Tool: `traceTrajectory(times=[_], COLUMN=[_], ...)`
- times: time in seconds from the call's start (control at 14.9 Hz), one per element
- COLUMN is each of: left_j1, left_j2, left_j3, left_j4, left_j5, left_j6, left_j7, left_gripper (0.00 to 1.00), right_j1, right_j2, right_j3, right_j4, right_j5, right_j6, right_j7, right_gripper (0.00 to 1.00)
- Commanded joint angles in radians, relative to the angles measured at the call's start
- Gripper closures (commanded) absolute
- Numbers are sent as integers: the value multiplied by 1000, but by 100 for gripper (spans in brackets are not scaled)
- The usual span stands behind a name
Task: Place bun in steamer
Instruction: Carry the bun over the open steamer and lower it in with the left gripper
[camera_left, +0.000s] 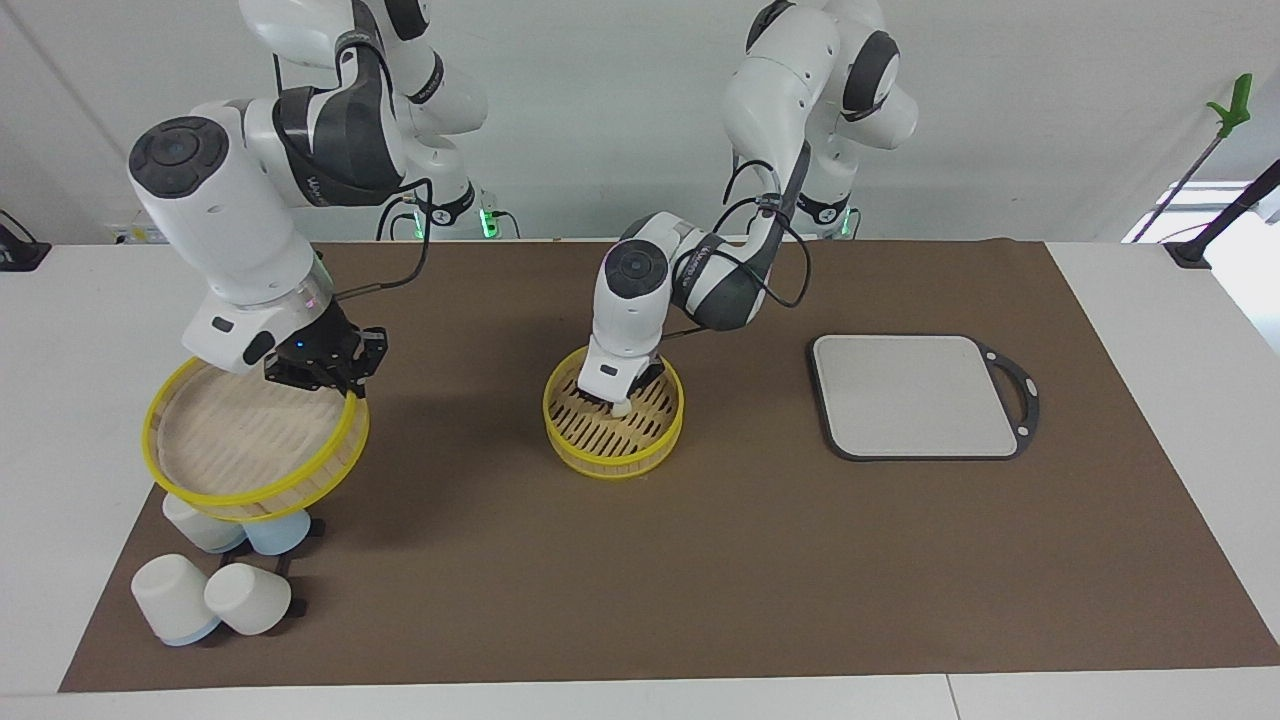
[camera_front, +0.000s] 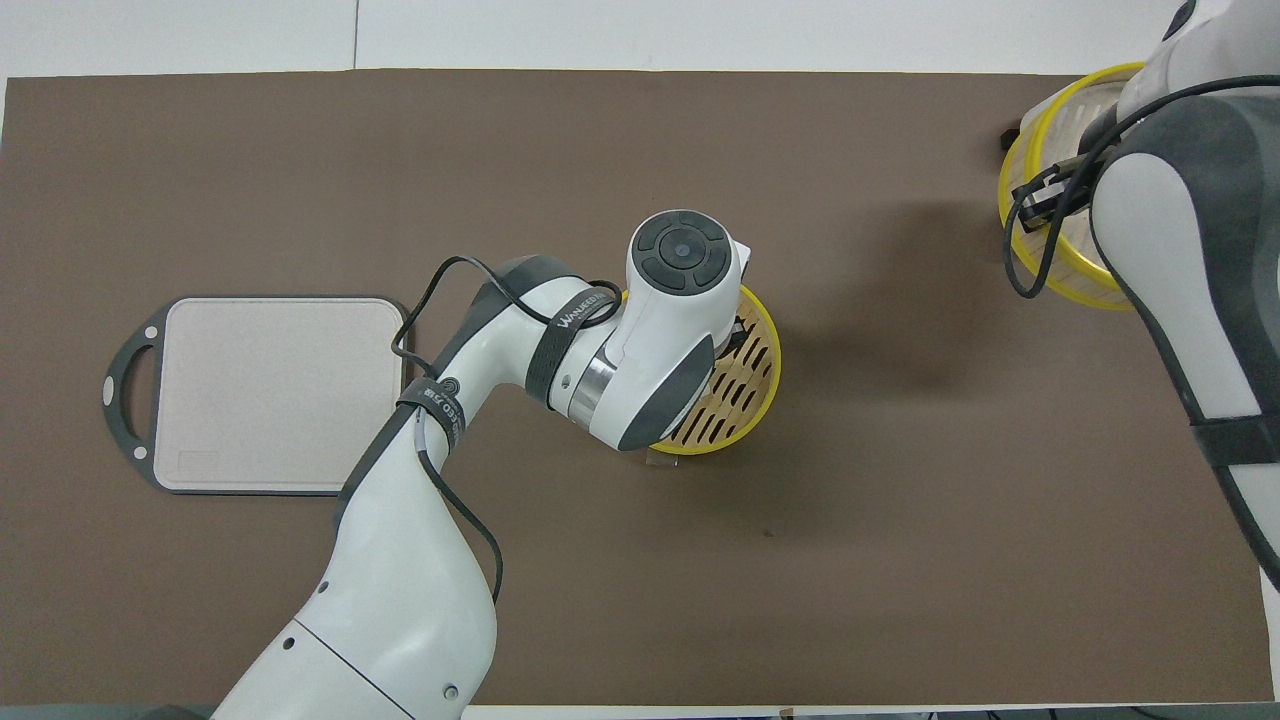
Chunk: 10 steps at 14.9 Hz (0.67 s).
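The steamer (camera_left: 612, 464) stands in the middle of the brown mat; its slatted floor also shows in the overhead view (camera_front: 745, 385). My left gripper (camera_left: 621, 398) reaches down into it and is part open at the small cream-white bun (camera_left: 622, 408), low over the slats. In the overhead view the left hand hides the bun and the fingers. My right gripper (camera_left: 338, 384) is shut on the rim of the steamer's yellow-rimmed top tier (camera_left: 250, 445) and holds it tilted in the air over the cups; the tier also shows in the overhead view (camera_front: 1055, 255).
Several white and pale-blue cups (camera_left: 210, 600) lie at the right arm's end of the mat, under the raised tier. A grey square board with a black rim (camera_left: 915, 395) lies toward the left arm's end and shows in the overhead view (camera_front: 270, 390).
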Motion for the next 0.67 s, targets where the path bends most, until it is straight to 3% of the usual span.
traceTrajectory(times=[0.0, 0.07, 0.13, 0.47, 0.6], left_j1=[-16, -16, -16, -1, 4], left_j2=[-43, -45, -45, -51, -110], left_j3=[14, 14, 16, 26, 78], left_j4=[-62, -62, -62, -42, -38], left_j5=[15, 15, 15, 15, 17], left_j6=[26, 26, 26, 3, -27], left_j7=[-4, -6, -6, -12, -6], left_gripper=[34, 5, 0, 0, 0], right_j1=[-17, -17, -15, -15, -11], right_j2=[-40, -40, -42, -53, -54], right_j3=[12, 12, 12, 12, 12], right_j4=[-43, -45, -49, -71, -77], right_j5=[4, 4, 4, 18, 22], right_j6=[13, 13, 17, 37, 45], right_j7=[-15, -15, -14, -6, 43], right_gripper=[100, 100, 100, 100, 100])
